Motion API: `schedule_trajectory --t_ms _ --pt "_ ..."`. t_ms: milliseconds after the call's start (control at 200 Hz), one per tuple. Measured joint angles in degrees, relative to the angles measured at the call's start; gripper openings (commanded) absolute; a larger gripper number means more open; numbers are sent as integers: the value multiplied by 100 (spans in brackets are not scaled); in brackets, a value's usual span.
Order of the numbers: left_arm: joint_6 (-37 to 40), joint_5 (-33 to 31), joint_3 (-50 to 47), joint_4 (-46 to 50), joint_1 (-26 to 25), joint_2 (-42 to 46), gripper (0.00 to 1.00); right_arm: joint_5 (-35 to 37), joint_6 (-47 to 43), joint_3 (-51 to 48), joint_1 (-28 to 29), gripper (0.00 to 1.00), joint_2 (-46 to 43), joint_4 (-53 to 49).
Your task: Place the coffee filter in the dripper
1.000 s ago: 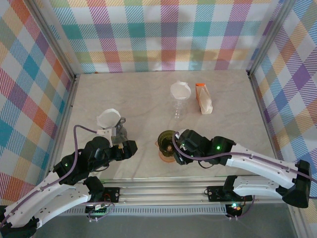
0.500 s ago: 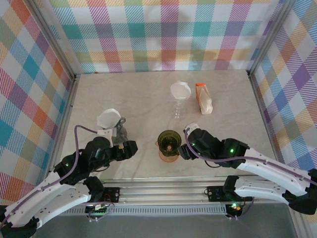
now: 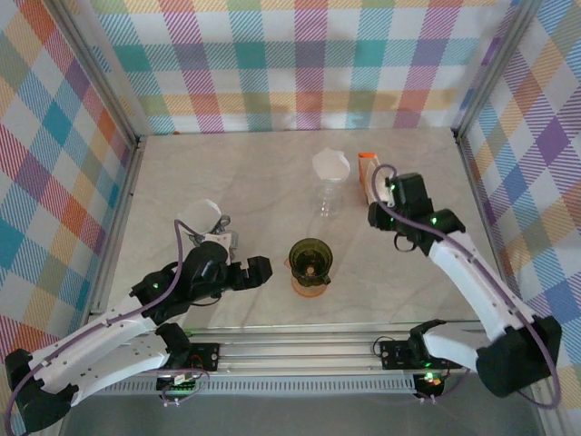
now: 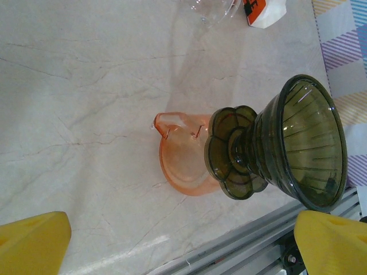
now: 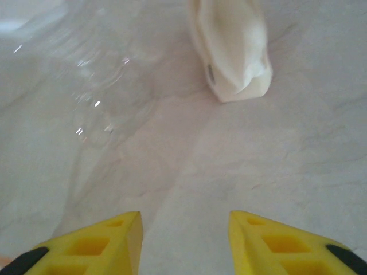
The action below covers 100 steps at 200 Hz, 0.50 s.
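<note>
From overhead, the white paper coffee filter point(image 3: 330, 165) sits far back in a packet beside a clear glass point(image 3: 325, 198), well apart from the dripper point(image 3: 310, 257) near the front rail, with open marbled table point(image 3: 227, 173) between them. Up close, the left gripper point(image 4: 183, 243), jaws spread wide and empty, frames the dripper as dark, ribbed and translucent, petal-footed on an orange glass cup. The right gripper point(image 5: 186, 229), jaws partly apart with nothing between, faces the soft white packet point(image 5: 232, 48).
</note>
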<state>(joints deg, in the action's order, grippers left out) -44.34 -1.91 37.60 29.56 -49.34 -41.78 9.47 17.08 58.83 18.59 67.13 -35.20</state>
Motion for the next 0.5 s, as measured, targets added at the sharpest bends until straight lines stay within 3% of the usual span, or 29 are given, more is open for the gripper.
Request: schedule_trajectory --t_ms 145,500 --pt "0 -2 0 -2 0 105 100 -367 -114 555 -557 35 970 249" --pt "0 -4 0 0 0 116 100 -675 358 1224 -702 32 2529 1054"
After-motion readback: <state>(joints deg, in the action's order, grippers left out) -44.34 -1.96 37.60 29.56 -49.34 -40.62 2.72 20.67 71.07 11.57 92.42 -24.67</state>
